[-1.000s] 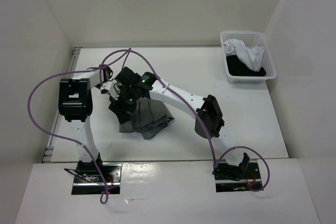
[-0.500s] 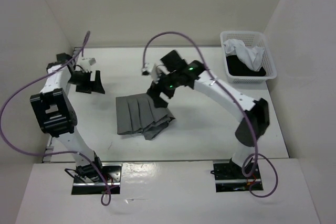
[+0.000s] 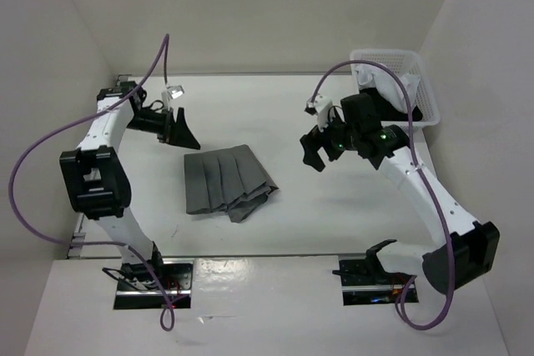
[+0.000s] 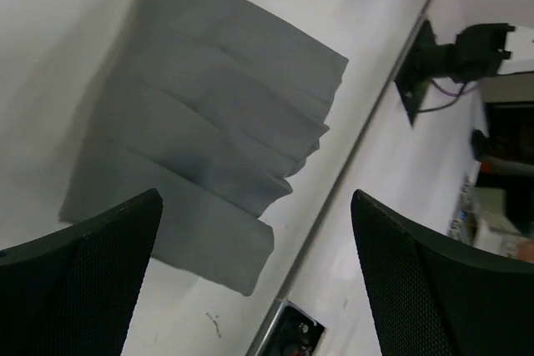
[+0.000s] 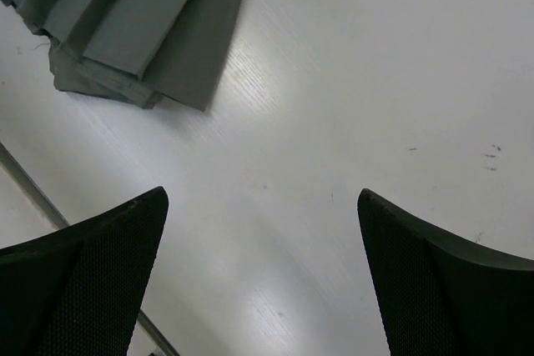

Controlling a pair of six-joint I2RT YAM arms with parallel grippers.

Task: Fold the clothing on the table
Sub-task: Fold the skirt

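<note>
Lying left of centre in the overhead frame on the table (image 3: 350, 214), the skirt (image 3: 224, 181) looks soft, light, floppy; pinch its corners. Left gripper (image 3: 178, 131) and right gripper (image 3: 314, 152) hover either side, jaws spread, empty.

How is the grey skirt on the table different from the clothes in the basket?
The skirt is dark grey; the basket clothes are white and black. The skirt lies mostly flat and pleated on the table; the basket clothes sit crumpled in a heap inside the white basket. Both are soft cloth.
</note>
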